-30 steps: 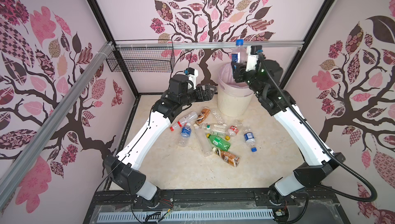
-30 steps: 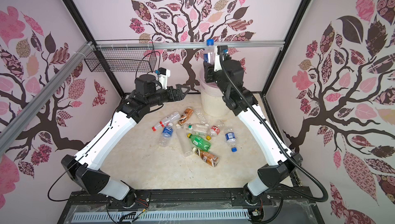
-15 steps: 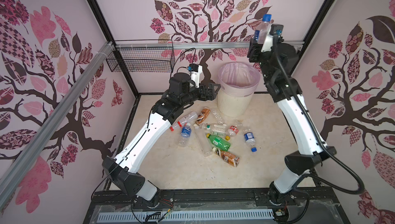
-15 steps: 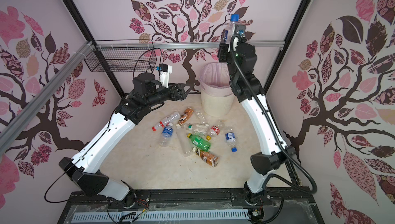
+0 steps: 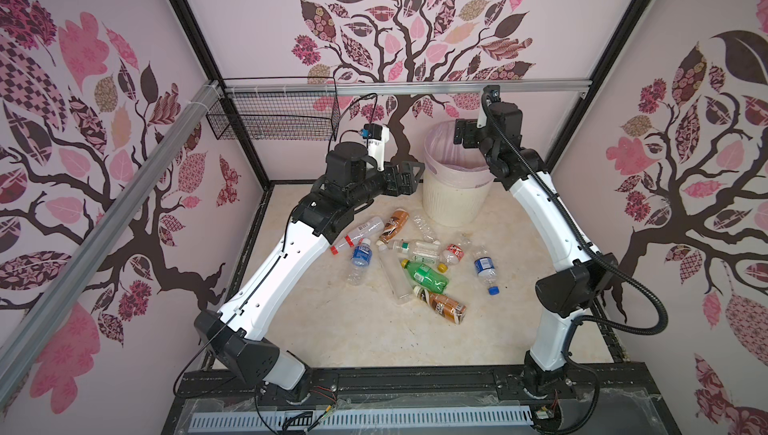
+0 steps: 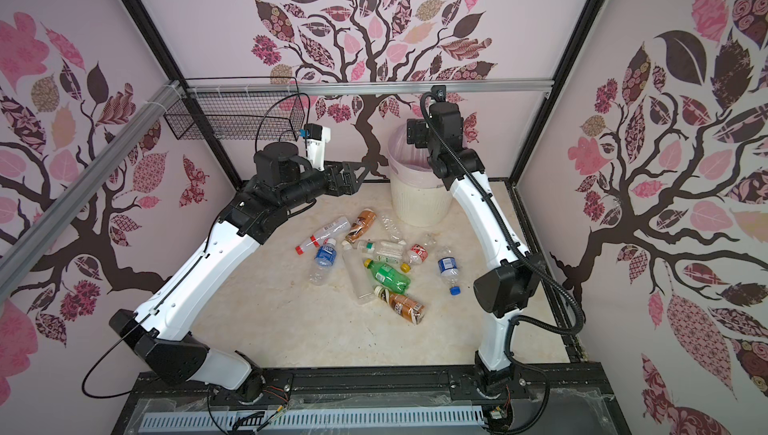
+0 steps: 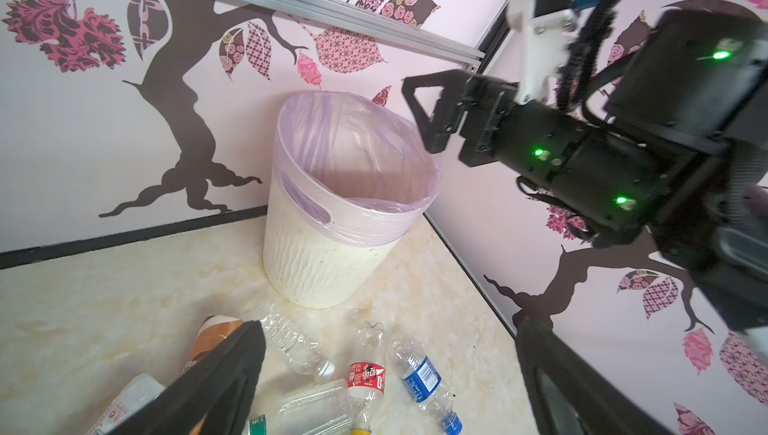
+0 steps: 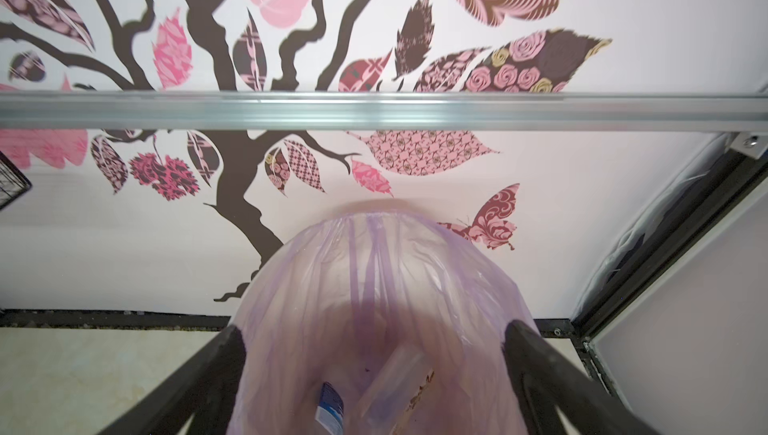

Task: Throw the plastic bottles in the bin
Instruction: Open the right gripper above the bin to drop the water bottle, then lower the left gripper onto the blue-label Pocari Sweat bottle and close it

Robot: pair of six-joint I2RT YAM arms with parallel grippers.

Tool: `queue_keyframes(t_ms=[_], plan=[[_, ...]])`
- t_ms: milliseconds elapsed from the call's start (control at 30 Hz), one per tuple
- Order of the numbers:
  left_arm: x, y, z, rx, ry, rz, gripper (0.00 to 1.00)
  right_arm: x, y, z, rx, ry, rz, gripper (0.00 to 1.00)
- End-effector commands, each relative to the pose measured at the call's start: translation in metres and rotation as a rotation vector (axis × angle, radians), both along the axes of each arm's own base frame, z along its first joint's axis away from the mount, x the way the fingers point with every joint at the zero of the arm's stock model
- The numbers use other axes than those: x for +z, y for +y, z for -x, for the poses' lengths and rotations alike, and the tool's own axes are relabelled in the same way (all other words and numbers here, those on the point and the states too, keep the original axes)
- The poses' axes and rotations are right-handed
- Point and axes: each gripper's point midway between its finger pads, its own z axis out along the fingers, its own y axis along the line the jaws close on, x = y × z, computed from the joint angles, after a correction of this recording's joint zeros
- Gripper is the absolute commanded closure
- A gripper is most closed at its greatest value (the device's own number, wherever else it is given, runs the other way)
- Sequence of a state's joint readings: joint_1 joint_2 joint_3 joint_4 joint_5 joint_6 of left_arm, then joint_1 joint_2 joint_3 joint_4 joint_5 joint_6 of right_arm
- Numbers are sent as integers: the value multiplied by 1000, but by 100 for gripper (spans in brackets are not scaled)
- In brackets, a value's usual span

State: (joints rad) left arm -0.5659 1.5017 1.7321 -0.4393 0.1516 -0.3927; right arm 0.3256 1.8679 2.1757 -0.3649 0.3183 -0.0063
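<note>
The bin (image 5: 451,200) (image 6: 419,204) stands at the back, cream, ribbed and lined with a pink bag. My right gripper (image 5: 464,134) (image 8: 374,331) hangs open over its mouth with nothing between the fingers. Inside the bin lie a blue-labelled bottle (image 8: 330,410) and a clear bottle (image 8: 399,383). Several plastic bottles (image 5: 415,258) (image 6: 382,262) lie scattered on the floor in front, among them a green one (image 5: 426,275) and a brown-labelled one (image 5: 444,308). My left gripper (image 5: 411,177) (image 7: 390,329) is open and empty, raised just left of the bin above the far bottles.
A black wire basket (image 5: 274,121) hangs on the back wall at the left, under an aluminium rail (image 5: 415,89). A second rail (image 5: 104,221) slants along the left wall. The bin sits near the back right corner, close to the black frame post (image 5: 569,134).
My right gripper held a blue-capped bottle, swung it up high, then came down over the bin and opened. The bottle has left the fingers. The left arm has barely shifted.
</note>
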Motion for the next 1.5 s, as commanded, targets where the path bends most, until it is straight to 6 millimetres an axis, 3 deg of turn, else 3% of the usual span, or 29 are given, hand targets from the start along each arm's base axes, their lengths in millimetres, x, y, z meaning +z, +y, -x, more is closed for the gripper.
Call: queue_keyframes(t_ms=[0, 233, 367, 467, 567, 700, 867, 1067, 1200, 1467], plan=[[-24, 8, -9, 73, 54, -49, 2, 49, -7, 27, 9, -105, -44, 0], [-56, 37, -24, 173, 173, -72, 2, 36, 3, 34, 63, -75, -83, 1], [-92, 61, -31, 206, 305, -44, 2, 25, 20, 48, 99, -66, -75, 1], [-128, 84, -28, 282, 380, -185, 2, 13, 37, 64, 142, -60, -83, 0], [-161, 102, -20, 334, 449, -302, 2, -8, 58, 78, 206, -34, -94, 1], [-201, 124, -6, 407, 532, -390, 2, -51, 87, 96, 293, 59, -122, 0], [-249, 131, 14, 398, 648, -439, 2, -116, 125, 124, 371, 170, -81, 0], [-307, 136, 40, 370, 784, -455, 2, -180, 138, 153, 431, 296, -105, 1], [-332, 139, 50, 358, 823, -485, 2, -203, 136, 164, 450, 343, -113, 0], [-372, 142, 56, 341, 927, -540, 3, -215, 141, 173, 501, 382, -116, 1]])
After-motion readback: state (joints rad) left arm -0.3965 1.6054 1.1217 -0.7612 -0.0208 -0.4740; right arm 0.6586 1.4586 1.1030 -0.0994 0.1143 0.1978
